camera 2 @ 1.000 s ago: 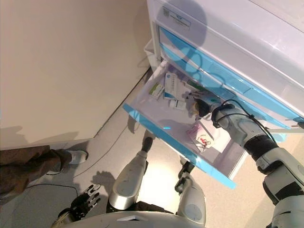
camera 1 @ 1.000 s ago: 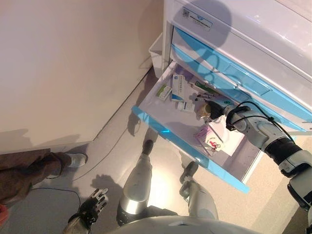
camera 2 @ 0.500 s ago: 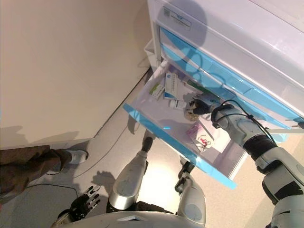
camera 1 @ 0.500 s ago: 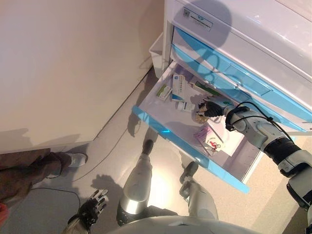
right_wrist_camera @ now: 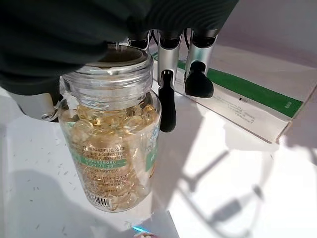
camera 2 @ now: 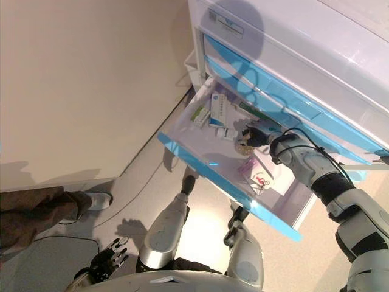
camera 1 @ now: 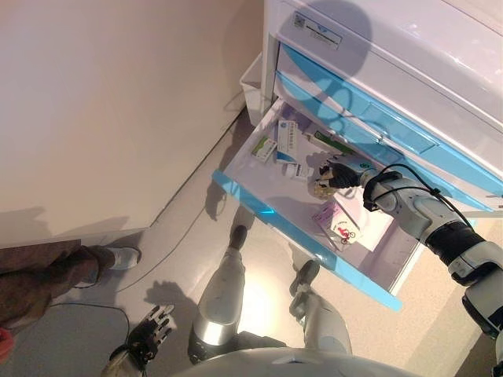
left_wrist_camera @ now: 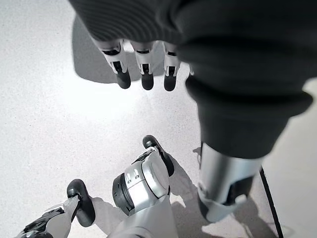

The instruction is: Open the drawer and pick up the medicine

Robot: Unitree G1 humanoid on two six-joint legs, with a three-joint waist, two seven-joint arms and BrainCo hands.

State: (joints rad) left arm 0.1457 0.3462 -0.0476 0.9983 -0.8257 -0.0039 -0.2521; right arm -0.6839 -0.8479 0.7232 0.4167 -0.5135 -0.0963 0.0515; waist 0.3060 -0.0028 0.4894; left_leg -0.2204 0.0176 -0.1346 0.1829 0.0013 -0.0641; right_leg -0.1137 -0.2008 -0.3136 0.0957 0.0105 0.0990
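The cabinet's lower drawer (camera 1: 253, 195) with a blue front stands pulled open. My right hand (camera 1: 346, 170) reaches into its middle and is shut on a clear bottle of yellow capsules (camera 1: 321, 188). In the right wrist view the bottle (right_wrist_camera: 111, 148) stands upright under my palm, its base on the drawer's white floor, pinched between the thumb and a finger (right_wrist_camera: 167, 101). My left hand (camera 1: 149, 334) hangs open low over the floor, far from the drawer.
Several medicine boxes (camera 1: 288, 140) lie at the drawer's far left end, a pink packet (camera 1: 336, 222) nearer its front, and a green-and-white box (right_wrist_camera: 247, 99) behind the bottle. Closed blue drawers (camera 1: 369, 118) sit above. A white bin (camera 1: 253, 82) stands by the wall. A person's leg (camera 1: 47, 271) shows at lower left.
My right hand has shifted slightly toward the drawer's front and closed round the capsule bottle, which now sits lower under the hand. The left hand has not moved.
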